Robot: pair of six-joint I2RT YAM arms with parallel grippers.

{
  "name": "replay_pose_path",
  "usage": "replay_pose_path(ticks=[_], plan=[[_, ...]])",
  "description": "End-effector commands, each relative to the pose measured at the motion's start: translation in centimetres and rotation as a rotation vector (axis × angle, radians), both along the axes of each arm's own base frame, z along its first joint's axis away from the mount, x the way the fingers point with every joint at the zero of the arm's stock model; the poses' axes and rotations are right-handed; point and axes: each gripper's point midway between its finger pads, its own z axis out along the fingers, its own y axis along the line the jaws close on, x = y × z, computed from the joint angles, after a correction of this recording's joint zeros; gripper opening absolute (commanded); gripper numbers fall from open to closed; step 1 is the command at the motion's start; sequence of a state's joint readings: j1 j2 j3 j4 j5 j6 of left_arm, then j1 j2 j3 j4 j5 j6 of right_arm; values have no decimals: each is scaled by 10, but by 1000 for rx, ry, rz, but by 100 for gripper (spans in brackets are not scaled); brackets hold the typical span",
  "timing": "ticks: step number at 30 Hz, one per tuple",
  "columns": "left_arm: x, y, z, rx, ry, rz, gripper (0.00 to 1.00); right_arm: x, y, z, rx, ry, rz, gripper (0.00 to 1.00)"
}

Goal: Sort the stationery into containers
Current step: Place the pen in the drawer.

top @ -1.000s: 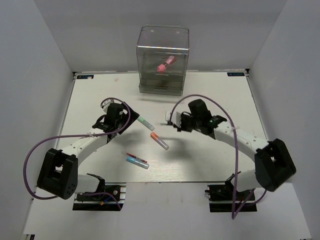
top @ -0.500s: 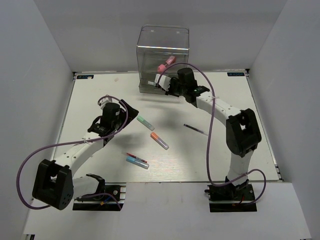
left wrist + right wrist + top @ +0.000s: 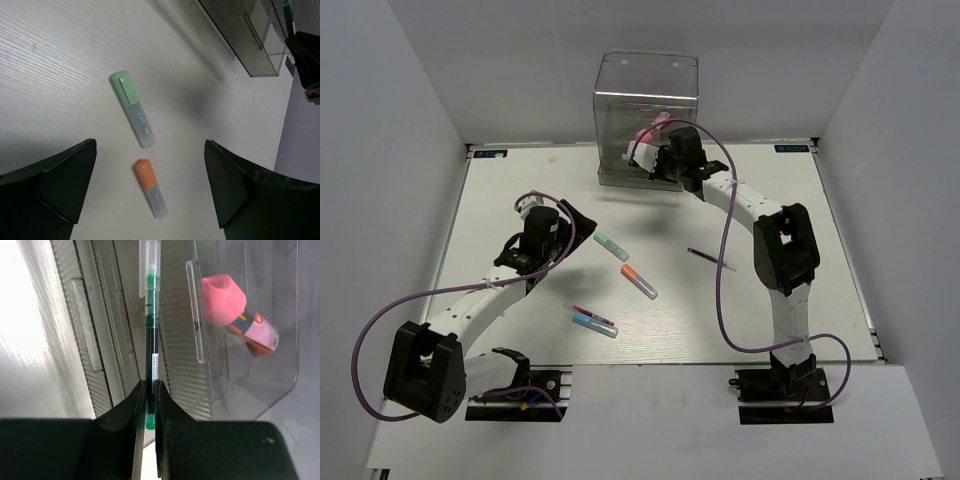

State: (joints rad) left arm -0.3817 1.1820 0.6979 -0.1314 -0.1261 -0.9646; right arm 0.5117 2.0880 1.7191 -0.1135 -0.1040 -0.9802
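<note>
Pen (image 3: 150,330), likely light, stiff and slick, is being pinched near its end by right fingers (image 3: 150,395) at the far drawer box (image 3: 620,90); left fingers (image 3: 150,160) are hanging apart above green marker (image 3: 132,107), best gripped mid-barrel

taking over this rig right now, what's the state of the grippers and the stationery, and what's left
Left gripper: open, above the green highlighter and orange highlighter, touching neither.
Right gripper: shut on a green pen, at the drawer fronts of the clear drawer box.
Done: one chunky pink item lies in the box.
Left: the held pen; on the table, both highlighters, blue-capped marker, thin red pen, dark pen.
</note>
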Motion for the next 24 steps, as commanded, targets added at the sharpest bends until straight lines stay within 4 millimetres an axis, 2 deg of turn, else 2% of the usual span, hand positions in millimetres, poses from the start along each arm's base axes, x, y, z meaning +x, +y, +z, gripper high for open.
replay_pose_path(ticks=[1, 3, 6, 10, 11, 13, 14, 15, 17, 18, 19, 20, 21, 22, 24], plan=[[-1, 3, -2, 17, -2, 1, 97, 14, -2, 23, 3, -62, -16, 12], [-1, 3, -2, 17, -2, 1, 97, 14, -4, 22, 1, -60, -17, 25], [-1, 3, -2, 17, -2, 1, 97, 10, -4, 18, -1, -44, -9, 38], [1, 2, 2, 14, -10, 1, 97, 5, -5, 20, 13, -31, -6, 40], [-1, 3, -1, 20, 5, 1, 96, 1, -3, 31, 35, -35, 4, 40], [-1, 6, 3, 25, 18, 17, 96, -10, -3, 33, 70, 2, 20, 40], [-10, 11, -6, 45, 79, 33, 96, -18, -3, 42, 87, 9, 31, 38], [-10, 13, -2, 47, 96, 51, 95, -30, -4, 52, 137, 50, 29, 36], [-19, 20, -4, 50, 161, 119, 93, -52, -13, 50, 167, 121, 47, 27], [-31, 27, -6, 64, 224, 148, 91, -70, -18, 43, 196, 208, 24, 23], [-36, 30, -8, 64, 255, 173, 90, -81, -24, 42, 203, 240, 9, 23], [-42, 29, -6, 32, 284, 204, 90, -95, -28, 32, 208, 314, 10, 23], [-55, 34, -11, 42, 350, 229, 88, -107, -35, 34, 218, 359, -10, 23], [-62, 36, -12, 33, 377, 252, 88, -117, -40, 19, 212, 416, -33, 23], [-77, 40, -14, 7, 459, 313, 88, -140, -60, -11, 179, 534, -79, 33]])
